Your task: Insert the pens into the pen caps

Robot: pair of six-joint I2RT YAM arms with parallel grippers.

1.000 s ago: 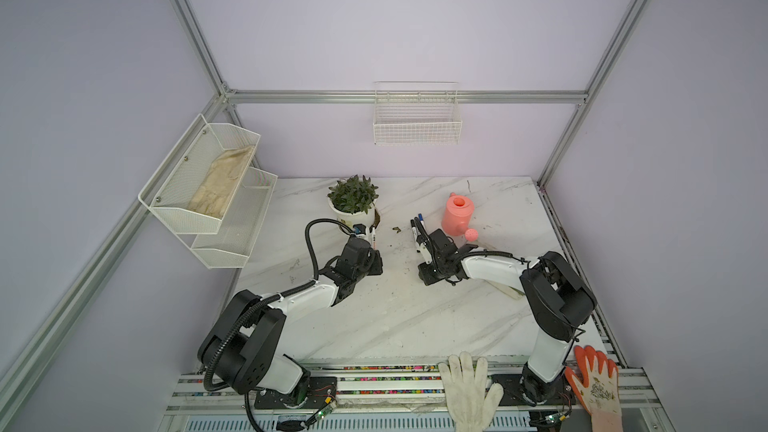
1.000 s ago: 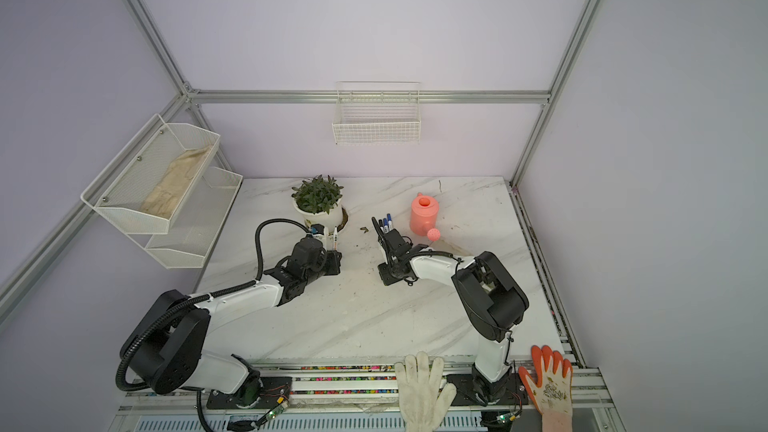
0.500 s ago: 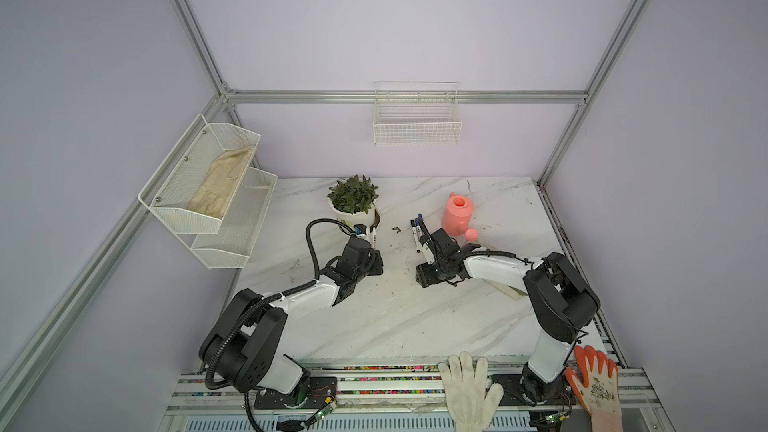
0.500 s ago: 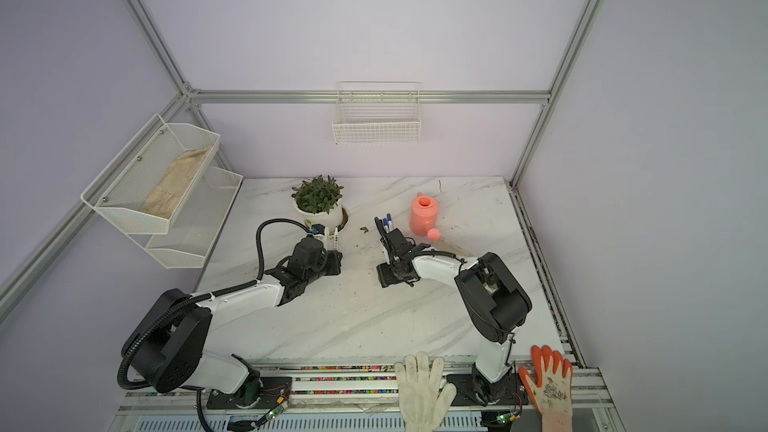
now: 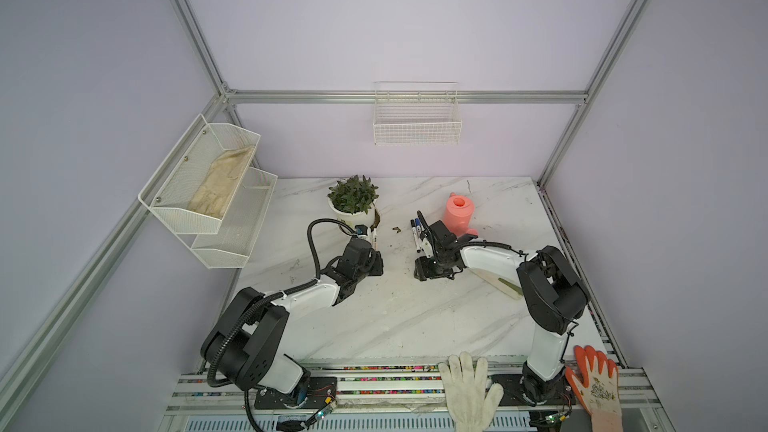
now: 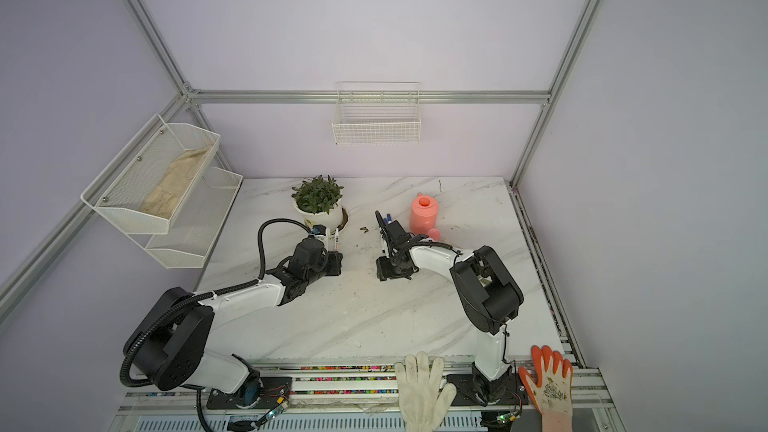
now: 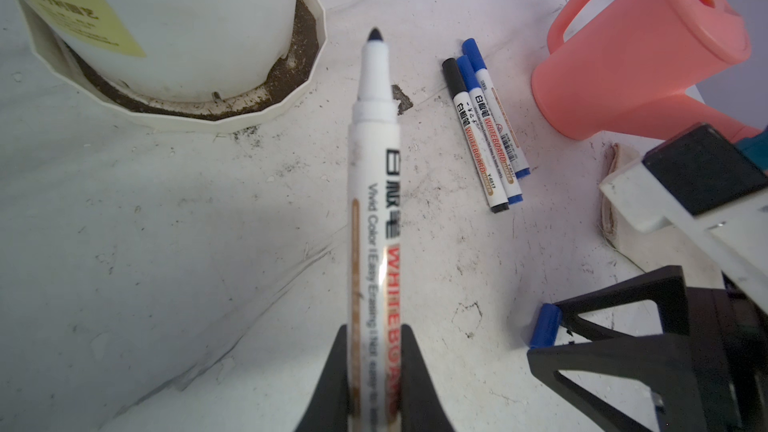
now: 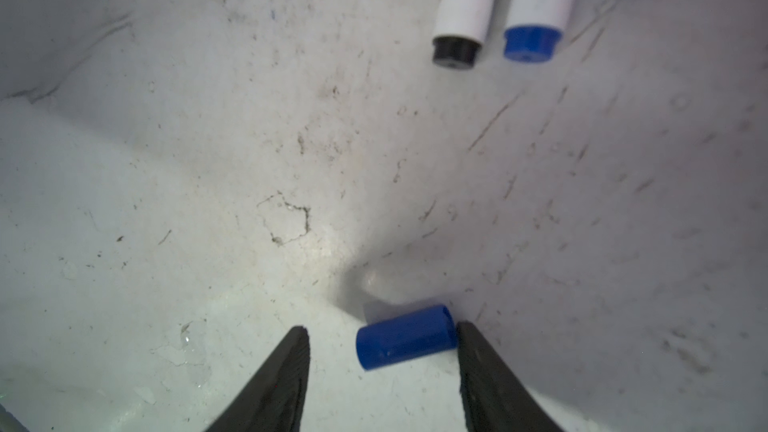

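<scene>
Blue cap [image 8: 405,336] inside parted R claw [image 8: 381,326] (on table [image 8: 208,201]), L claw [image 7: 374,328] clamping uncapped pen [image 7: 374,201]

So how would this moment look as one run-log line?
left gripper: shut on uncapped pen | right gripper: open, straddling loose blue cap | three capped pens: lying by watering can
</scene>
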